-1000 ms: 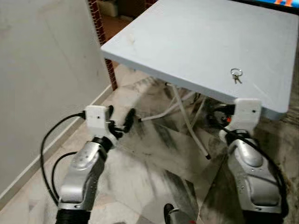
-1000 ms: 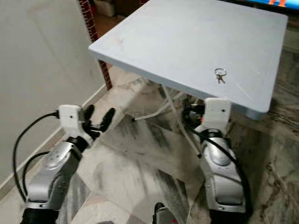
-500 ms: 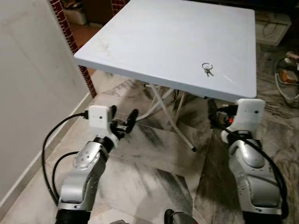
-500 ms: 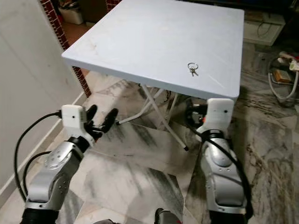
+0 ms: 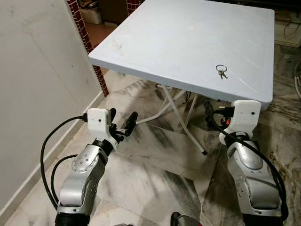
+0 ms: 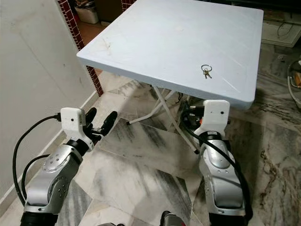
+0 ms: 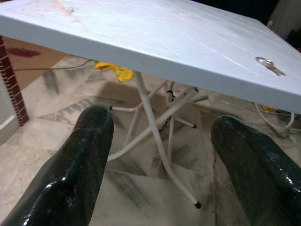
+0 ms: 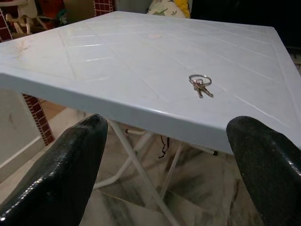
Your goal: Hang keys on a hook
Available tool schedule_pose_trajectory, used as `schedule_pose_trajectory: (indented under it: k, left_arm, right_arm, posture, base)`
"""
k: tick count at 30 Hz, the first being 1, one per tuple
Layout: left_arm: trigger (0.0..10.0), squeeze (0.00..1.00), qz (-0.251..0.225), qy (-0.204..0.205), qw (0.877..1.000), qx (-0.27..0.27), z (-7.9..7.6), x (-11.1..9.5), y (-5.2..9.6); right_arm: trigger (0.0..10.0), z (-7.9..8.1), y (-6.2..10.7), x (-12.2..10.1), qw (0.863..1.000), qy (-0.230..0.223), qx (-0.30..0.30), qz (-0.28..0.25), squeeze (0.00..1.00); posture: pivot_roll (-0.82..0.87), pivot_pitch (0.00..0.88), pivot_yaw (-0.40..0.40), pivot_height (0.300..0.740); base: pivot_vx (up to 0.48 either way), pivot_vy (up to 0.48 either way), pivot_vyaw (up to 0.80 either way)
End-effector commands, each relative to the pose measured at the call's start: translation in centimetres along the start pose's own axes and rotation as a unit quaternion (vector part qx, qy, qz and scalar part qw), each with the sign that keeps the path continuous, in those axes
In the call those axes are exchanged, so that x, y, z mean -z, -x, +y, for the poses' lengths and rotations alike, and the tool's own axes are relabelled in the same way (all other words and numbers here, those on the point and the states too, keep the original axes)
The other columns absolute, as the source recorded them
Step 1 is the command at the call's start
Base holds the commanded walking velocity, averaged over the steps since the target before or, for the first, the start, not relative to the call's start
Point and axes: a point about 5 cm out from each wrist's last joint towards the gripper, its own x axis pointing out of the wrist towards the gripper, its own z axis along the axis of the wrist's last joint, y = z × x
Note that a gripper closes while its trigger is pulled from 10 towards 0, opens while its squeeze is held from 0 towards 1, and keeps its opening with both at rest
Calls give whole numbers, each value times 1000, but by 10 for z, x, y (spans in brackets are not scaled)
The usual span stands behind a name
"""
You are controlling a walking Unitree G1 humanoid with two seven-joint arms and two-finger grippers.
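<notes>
A plain wall [image 5: 37, 70] is seen at the far left; the left gripper [image 5: 121, 123] is held high over the marble floor [image 5: 155, 169], fingers spread wide and holding nothing; the white folding table [image 5: 155, 42] stands ahead, with the keys [image 5: 221, 72] lying flat near its front right edge; the right gripper [image 8: 169, 155] is raised near that edge, jaws wide apart and empty

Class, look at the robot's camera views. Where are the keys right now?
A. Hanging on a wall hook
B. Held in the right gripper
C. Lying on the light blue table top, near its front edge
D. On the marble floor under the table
C: the keys lie flat on the table, ahead of the right gripper, whose fingers are open and empty.
</notes>
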Motion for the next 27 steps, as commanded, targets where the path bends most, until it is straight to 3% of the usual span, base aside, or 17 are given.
schedule_pose_trajectory:
  k: [1,12,27]
  left_arm:
    - [10000,0,-2,-3,1000,0,1,-2,2]
    - [10000,0,-3,-3,1000,1,0,-1,4]
    - [10000,0,-1,-2,1000,8,-3,0,5]
  right_arm:
    - [10000,2,0,-2,1000,-1,-6,-3,0]
    - [10000,4,-2,-3,1000,2,-12,-7,0]
    - [10000,7,-2,-4,1000,1,-17,-12,0]
  posture:
    - [-77,179,55,740]
    - [-68,168,47,740]
    - [-68,167,50,740]
  base:
    - [315,0,-756]
    - [315,0,-723]
    - [212,0,0]
